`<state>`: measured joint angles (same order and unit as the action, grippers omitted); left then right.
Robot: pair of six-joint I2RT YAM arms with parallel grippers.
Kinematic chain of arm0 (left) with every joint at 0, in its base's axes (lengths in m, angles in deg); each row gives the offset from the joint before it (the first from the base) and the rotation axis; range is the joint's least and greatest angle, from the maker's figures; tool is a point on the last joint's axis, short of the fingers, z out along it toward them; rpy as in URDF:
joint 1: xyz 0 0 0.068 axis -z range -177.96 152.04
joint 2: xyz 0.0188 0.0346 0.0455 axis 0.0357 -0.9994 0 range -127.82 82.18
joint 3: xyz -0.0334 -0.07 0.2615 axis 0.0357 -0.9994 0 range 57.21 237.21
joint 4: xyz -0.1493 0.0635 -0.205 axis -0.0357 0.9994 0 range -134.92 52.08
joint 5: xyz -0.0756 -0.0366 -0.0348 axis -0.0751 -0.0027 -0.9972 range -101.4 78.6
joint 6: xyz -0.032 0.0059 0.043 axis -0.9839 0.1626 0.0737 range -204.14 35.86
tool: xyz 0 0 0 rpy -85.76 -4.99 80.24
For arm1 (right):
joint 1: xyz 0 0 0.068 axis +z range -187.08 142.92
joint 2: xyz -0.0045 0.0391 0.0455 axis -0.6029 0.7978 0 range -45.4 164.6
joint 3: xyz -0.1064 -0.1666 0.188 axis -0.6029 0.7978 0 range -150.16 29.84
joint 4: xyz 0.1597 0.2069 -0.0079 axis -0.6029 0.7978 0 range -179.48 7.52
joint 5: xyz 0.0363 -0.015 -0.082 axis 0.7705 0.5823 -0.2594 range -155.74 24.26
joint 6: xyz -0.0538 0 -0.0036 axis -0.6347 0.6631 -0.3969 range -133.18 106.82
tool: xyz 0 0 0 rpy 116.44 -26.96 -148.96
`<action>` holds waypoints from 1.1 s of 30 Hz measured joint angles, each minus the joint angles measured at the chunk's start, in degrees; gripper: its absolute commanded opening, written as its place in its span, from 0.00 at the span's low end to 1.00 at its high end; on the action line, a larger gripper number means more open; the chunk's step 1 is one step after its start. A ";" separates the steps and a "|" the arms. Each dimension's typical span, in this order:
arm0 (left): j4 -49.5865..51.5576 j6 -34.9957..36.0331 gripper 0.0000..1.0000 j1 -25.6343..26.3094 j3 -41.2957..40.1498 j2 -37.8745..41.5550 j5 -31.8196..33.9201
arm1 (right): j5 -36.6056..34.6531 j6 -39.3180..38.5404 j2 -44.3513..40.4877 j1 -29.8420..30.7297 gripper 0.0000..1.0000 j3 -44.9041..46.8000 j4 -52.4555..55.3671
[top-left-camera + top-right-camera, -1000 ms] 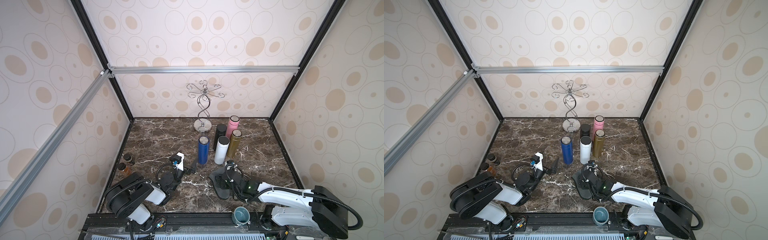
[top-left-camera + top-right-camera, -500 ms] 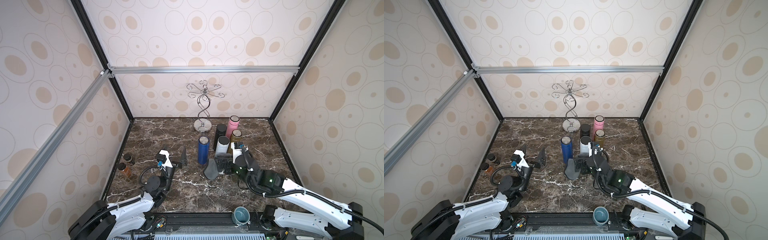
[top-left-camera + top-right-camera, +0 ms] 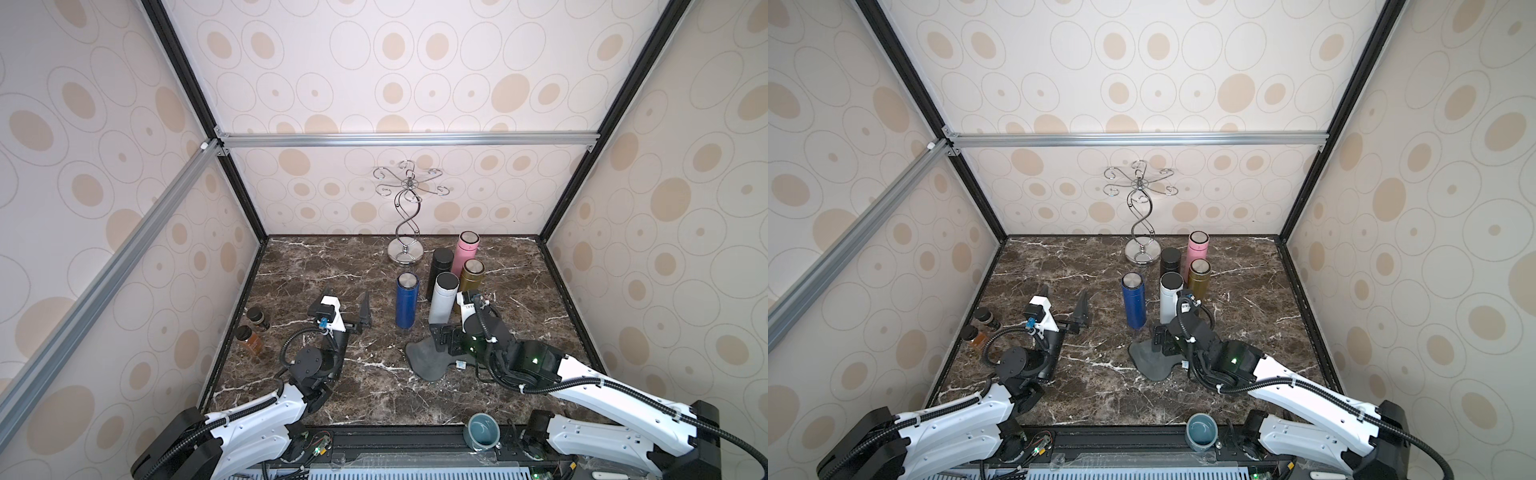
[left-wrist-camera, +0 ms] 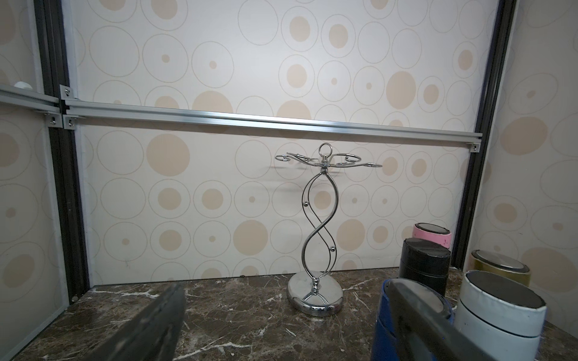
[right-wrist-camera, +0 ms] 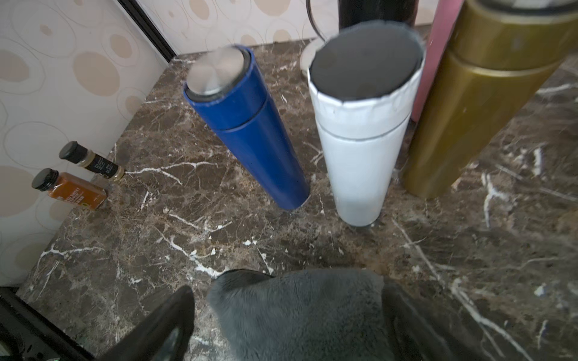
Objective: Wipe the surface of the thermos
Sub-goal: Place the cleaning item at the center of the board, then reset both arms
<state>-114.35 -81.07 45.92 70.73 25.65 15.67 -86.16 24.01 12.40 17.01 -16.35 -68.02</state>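
The tall blue thermos (image 3: 406,305) is standing clear of the released left claw (image 3: 347,300); the fluffy grey cloth (image 3: 428,358) is being straddled by the released right claw (image 5: 287,297)

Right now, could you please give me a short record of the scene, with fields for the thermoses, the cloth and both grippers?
Thermoses: blue thermos, white thermos, black thermos, pink thermos, gold thermos; all upright
Cloth: grey cloth lying on the marble table before the white thermos, touching no thermos
Right gripper: open, fingers astride the cloth
Left gripper: open, empty, apart from the blue thermos
Other: wire stand, two small bottles, cup
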 measured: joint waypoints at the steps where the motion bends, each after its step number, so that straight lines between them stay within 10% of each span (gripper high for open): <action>1: 0.17 0.00 1.00 0.00 0.00 -0.13 0.02 | 2.14 0.42 1.11 -0.94 0.87 0.57 0.28; 7: 1.16 0.33 1.00 -0.09 0.00 -2.08 0.07 | 11.69 3.76 4.59 -9.14 0.91 3.21 5.16; 15: 1.14 -0.44 1.00 -1.57 1.33 -6.86 0.96 | 6.91 3.21 -7.52 -12.81 0.92 -0.98 8.52; 20: 1.73 -2.91 1.00 -4.70 2.64 -7.26 1.44 | 8.50 1.03 -8.02 -27.87 0.92 -4.26 6.08; 33: 11.21 -12.31 1.00 -20.31 8.52 -8.63 -1.38 | 6.32 -5.07 11.72 -52.06 0.97 -17.53 -7.28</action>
<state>-103.14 -93.37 25.62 79.25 17.01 14.29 -79.85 18.94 24.11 -35.06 -33.88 -75.30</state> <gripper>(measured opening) 0.998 0.967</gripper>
